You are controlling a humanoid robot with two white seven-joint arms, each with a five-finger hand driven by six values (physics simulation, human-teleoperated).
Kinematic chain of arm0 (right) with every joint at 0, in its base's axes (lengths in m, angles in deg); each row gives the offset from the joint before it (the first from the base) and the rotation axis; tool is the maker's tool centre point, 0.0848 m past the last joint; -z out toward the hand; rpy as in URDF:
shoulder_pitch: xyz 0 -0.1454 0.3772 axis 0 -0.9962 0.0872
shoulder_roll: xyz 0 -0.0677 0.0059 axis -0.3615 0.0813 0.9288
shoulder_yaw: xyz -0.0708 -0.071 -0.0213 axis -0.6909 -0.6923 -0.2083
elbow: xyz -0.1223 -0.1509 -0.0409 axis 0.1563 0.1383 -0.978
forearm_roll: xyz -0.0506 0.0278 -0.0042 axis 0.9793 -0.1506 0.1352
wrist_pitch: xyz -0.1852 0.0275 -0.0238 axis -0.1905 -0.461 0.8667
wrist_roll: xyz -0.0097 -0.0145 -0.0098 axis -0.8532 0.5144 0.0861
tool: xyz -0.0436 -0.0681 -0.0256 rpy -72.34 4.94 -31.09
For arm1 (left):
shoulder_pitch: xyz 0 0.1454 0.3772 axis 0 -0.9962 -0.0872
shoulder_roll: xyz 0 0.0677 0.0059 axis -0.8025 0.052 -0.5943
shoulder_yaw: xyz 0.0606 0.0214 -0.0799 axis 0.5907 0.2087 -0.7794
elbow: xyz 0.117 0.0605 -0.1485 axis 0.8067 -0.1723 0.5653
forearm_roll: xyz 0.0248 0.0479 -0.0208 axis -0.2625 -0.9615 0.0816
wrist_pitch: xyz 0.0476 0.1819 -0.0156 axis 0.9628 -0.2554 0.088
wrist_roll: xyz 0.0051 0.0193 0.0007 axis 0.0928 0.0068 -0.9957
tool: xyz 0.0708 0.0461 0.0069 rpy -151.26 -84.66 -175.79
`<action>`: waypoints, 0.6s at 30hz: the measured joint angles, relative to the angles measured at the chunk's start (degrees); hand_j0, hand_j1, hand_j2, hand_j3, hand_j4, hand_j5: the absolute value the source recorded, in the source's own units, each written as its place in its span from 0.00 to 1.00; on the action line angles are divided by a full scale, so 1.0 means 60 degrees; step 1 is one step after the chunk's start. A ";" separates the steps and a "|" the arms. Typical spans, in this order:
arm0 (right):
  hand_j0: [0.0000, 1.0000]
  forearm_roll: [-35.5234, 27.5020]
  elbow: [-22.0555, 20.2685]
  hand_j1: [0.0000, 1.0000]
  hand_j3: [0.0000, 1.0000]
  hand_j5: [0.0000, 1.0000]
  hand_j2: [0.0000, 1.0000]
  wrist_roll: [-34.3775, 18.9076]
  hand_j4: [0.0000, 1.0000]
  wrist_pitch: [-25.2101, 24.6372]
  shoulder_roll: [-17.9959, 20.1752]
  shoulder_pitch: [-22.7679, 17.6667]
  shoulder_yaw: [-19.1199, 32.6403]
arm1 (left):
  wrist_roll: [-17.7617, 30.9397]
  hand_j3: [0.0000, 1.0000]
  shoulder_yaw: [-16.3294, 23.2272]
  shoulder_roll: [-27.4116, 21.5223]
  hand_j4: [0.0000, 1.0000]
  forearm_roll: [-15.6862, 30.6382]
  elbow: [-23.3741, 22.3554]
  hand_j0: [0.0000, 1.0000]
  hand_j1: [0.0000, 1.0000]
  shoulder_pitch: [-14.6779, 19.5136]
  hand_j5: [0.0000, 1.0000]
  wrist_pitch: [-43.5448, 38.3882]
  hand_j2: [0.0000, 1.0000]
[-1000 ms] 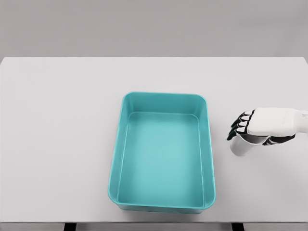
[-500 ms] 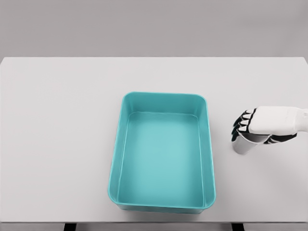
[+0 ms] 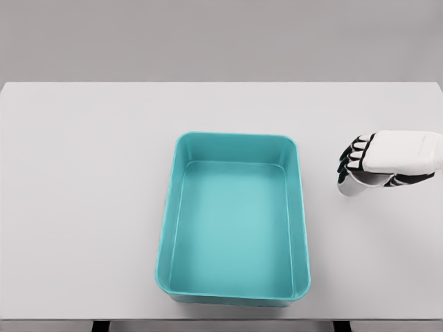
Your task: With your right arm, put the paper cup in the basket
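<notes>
A white paper cup shows only as a small white stub under my right hand, whose fingers are curled around it. The hand and cup hang to the right of the teal basket, a little above the white table. Most of the cup is hidden by the palm. The basket is a rectangular teal tub with nothing inside, standing at the table's middle. My left arm does not show.
The white table reaches both side edges of the picture, with its front edge near the bottom. A grey wall lies behind it.
My right hand has risen with the cup in it, moving up the picture and slightly right. The basket has not moved.
</notes>
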 measured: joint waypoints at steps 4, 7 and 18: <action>0.71 -0.0065 0.0001 0.71 0.71 0.71 0.71 0.0000 0.71 0.0000 0.0008 0.0088 0.0078 | 0.0001 1.00 0.0000 0.0000 1.00 0.0000 0.0000 1.00 1.00 0.0000 1.00 0.0000 1.00; 0.71 -0.0232 0.0009 0.71 0.71 0.71 0.71 0.0000 0.71 0.0000 0.0004 0.0235 0.0097 | 0.0000 1.00 0.0000 0.0000 1.00 0.0000 0.0000 1.00 1.00 0.0000 1.00 0.0000 1.00; 0.71 -0.0669 0.0014 0.71 0.71 0.71 0.71 -0.0001 0.71 0.0001 -0.0032 0.0498 0.0173 | 0.0002 1.00 0.0000 0.0000 1.00 0.0000 0.0000 1.00 1.00 0.0000 1.00 0.0000 1.00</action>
